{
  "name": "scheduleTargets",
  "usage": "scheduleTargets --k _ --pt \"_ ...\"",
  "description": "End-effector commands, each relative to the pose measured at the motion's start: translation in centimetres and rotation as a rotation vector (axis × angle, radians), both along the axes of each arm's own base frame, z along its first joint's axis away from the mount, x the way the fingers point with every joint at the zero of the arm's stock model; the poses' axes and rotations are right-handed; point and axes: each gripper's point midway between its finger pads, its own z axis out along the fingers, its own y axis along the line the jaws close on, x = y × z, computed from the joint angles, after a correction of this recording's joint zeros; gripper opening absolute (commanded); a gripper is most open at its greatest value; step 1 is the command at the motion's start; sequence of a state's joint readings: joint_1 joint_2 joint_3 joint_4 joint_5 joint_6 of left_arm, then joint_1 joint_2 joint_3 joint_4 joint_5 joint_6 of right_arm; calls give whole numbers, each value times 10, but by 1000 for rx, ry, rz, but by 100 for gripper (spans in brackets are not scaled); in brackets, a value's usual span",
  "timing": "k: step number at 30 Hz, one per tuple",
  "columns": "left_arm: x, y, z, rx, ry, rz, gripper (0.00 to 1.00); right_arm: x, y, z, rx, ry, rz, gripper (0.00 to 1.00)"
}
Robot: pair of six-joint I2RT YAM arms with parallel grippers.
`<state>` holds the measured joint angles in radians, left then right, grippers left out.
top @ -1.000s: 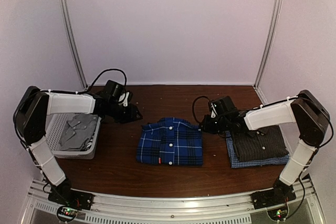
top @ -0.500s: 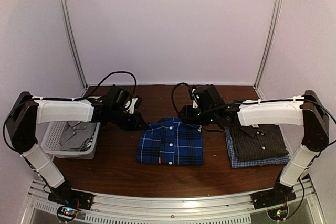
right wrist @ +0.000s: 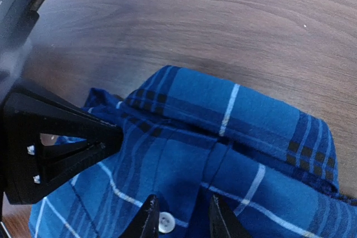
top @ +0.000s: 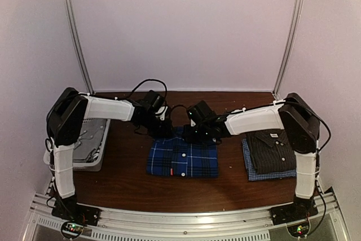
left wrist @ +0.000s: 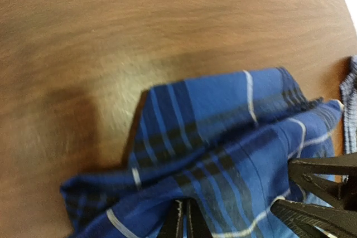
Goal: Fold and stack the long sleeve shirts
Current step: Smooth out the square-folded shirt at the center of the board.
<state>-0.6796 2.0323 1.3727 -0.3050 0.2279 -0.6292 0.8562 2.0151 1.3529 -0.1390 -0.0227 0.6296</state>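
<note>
The royal-blue plaid shirt (top: 183,157) lies folded mid-table, collar toward the back. Both grippers are down at its collar end. My left gripper (top: 163,130) sits at the collar's left side; in the left wrist view its fingers (left wrist: 186,220) are pressed together, pinching a ridge of the blue cloth (left wrist: 223,137). My right gripper (top: 196,134) is at the collar's middle. In the right wrist view its fingertips (right wrist: 149,215) stand apart on the placket (right wrist: 215,154), a white button (right wrist: 166,222) between them. The dark grey checked shirt (top: 274,149) lies folded on the pale blue one (top: 255,175) at the right.
A white mesh basket (top: 93,162) with grey cloth inside stands at the left, beside the left arm. The two grippers are a few centimetres apart, each seen in the other's wrist view. Bare brown table (top: 124,184) lies in front of the shirts.
Both arms swung inward from the table's sides to the blue shirt's collar. The left gripper closed on the cloth. The right gripper's fingers now straddle the placket.
</note>
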Motion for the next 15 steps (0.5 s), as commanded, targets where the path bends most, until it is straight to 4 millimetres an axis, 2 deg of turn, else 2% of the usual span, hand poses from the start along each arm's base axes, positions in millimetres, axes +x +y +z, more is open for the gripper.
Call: scheduleTargets --k 1,4,7,12,15 --pt "24 12 -23 94 15 37 5 20 -14 -19 -26 46 -14 33" --pt "35 15 -30 105 22 55 6 30 -24 -34 -50 76 -27 35" --pt "43 21 -27 115 25 69 7 33 -25 -35 -52 90 -19 39" --pt "60 35 11 148 -56 97 21 38 -34 -14 -47 60 -26 49" --pt "62 44 33 147 -78 109 23 40 -44 3 -51 43 -39 50"
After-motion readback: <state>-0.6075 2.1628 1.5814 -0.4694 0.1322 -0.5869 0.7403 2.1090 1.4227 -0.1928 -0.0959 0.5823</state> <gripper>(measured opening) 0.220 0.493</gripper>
